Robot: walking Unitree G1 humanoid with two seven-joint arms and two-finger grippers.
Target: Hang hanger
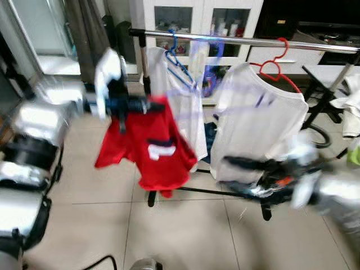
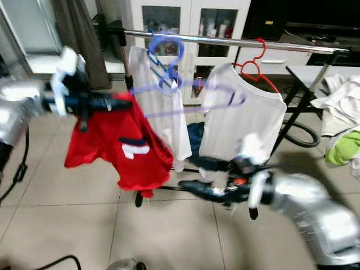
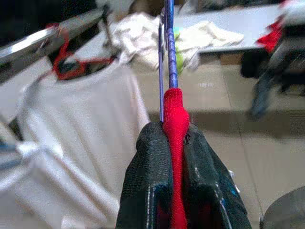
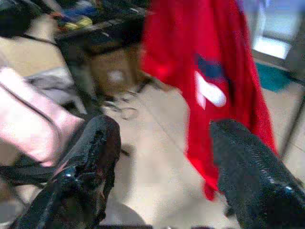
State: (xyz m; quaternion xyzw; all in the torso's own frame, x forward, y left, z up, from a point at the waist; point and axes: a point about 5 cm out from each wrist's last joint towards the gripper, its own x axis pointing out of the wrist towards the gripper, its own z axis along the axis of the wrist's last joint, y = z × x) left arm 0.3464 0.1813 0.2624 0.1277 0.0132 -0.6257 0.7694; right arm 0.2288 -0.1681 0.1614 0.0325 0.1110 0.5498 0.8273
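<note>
A red shirt (image 1: pixel 153 147) hangs from my left gripper, over only one end of a blue-purple hanger (image 2: pixel 169 84), which is motion-blurred. Its hook (image 2: pixel 166 44) is up by the silver rail (image 1: pixel 315 45); I cannot tell if it rests on the rail. My left gripper (image 1: pixel 147 105) holds the shirt's shoulder out to the left of the rail. In the left wrist view my left gripper (image 3: pixel 174 131) is shut on red cloth and the hanger's bar. Two white shirts hang on the rail, one on a blue hanger (image 1: pixel 179 70), one on a red hanger (image 1: pixel 277 67). My right gripper (image 4: pixel 167 138) is open, low in front of the rack.
The rack's black legs (image 1: pixel 264 211) stand on the tiled floor. A white cabinet (image 1: pixel 197 19) is behind the rail, a dark curtain (image 1: pixel 87 34) at back left. Clothes, one of them green (image 2: pixel 340 149), lie piled at the right. A black cable (image 1: pixel 101 261) lies near my feet.
</note>
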